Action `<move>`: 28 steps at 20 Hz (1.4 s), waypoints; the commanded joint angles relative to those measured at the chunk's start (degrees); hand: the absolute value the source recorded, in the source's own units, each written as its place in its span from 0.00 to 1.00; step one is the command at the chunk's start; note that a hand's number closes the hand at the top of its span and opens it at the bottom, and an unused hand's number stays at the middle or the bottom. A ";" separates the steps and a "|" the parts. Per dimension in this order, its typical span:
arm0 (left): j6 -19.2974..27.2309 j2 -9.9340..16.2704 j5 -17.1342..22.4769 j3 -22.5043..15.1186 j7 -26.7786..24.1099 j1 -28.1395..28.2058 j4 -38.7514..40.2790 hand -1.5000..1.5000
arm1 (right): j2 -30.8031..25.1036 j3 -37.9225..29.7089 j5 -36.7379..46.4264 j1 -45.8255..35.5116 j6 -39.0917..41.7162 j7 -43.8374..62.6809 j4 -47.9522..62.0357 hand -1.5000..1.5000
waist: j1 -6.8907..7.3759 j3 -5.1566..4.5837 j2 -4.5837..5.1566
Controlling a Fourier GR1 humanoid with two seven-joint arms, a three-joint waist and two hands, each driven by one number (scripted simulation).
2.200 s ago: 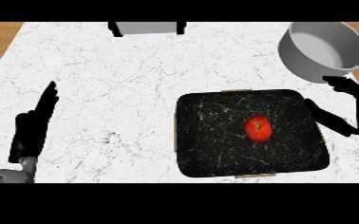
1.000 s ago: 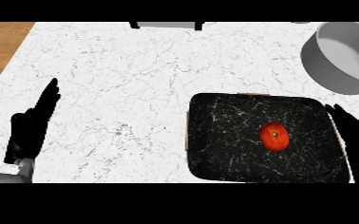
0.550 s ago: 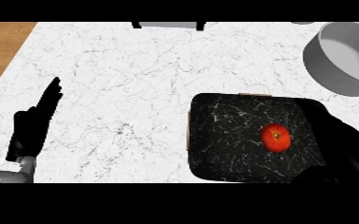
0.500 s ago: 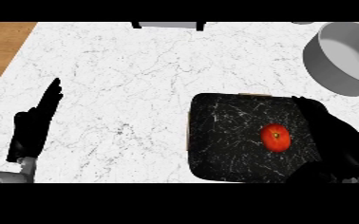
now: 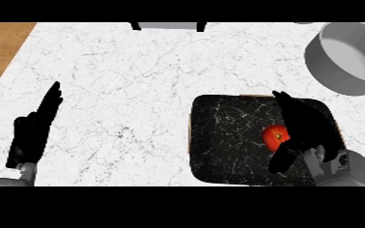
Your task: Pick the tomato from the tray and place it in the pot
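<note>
Half a second ago our right hand (image 5: 305, 125) sat at the tray's right edge, beside the tomato (image 5: 276, 136); now it has come in over the black tray (image 5: 221, 140), lying just to the right of the fruit and covering its right side. Its fingers are straight and held together, pointing up the tray, with the thumb spread away toward the lower left, just below the tomato (we cannot tell whether it touches). Nothing is curled round the fruit. The tomato itself lies where it did, in the tray's right half.

Our left hand (image 5: 32, 130) rests at the view's left edge as before, fingers straight and pressed together, pointing up the counter.

The grey pot (image 5: 341, 58) stands at the upper right, just beyond the tray's far right corner, cut by the view's edge. White marble counter (image 5: 143, 77) lies between them, bare of obstacles. A grey object (image 5: 168, 25) with dark ends sits at the counter's far edge.
</note>
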 commanded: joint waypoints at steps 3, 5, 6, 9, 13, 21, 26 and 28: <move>-0.70 1.15 0.25 2.54 -0.14 0.94 0.15 0.50 | 3.71 0.82 -0.69 -4.89 6.48 10.59 7.18 0.00 | -0.72 0.06 -0.13; -0.31 -0.26 -0.36 1.66 -0.52 0.90 0.28 0.50 | 4.84 1.87 -0.27 -4.56 6.46 10.93 8.42 0.00 | -1.12 0.06 -0.18; -1.47 1.02 0.76 2.16 0.32 3.56 -2.83 0.50 | 5.12 1.72 0.32 -4.70 6.02 10.99 9.43 0.00 | -0.66 0.09 -0.30; -0.94 -0.71 -0.83 1.57 -0.82 1.31 0.94 0.50 | 7.88 2.86 2.26 -5.58 4.90 10.26 13.30 0.00 | -1.15 0.07 -0.10; -2.30 -0.36 0.10 3.53 -1.26 1.07 2.17 0.50 | 9.38 2.11 3.78 -6.37 5.20 9.66 15.31 0.00 | -1.54 0.07 -0.15; -2.19 -1.50 -1.71 3.27 -1.31 4.23 -1.34 0.50 | 10.81 0.64 6.44 -3.41 5.72 7.13 17.44 0.00 | -1.67 0.10 -0.29; -2.81 -1.93 -2.04 4.93 -0.16 0.81 0.90 0.50 | 9.89 -0.55 6.50 -2.60 9.91 2.86 18.67 1.00 | -1.89 0.10 -0.20; -3.05 -2.05 -2.77 4.59 1.50 1.51 -1.83 0.50 | 12.09 0.82 9.95 -4.19 8.71 -0.76 21.99 1.00 | -1.40 0.14 -0.18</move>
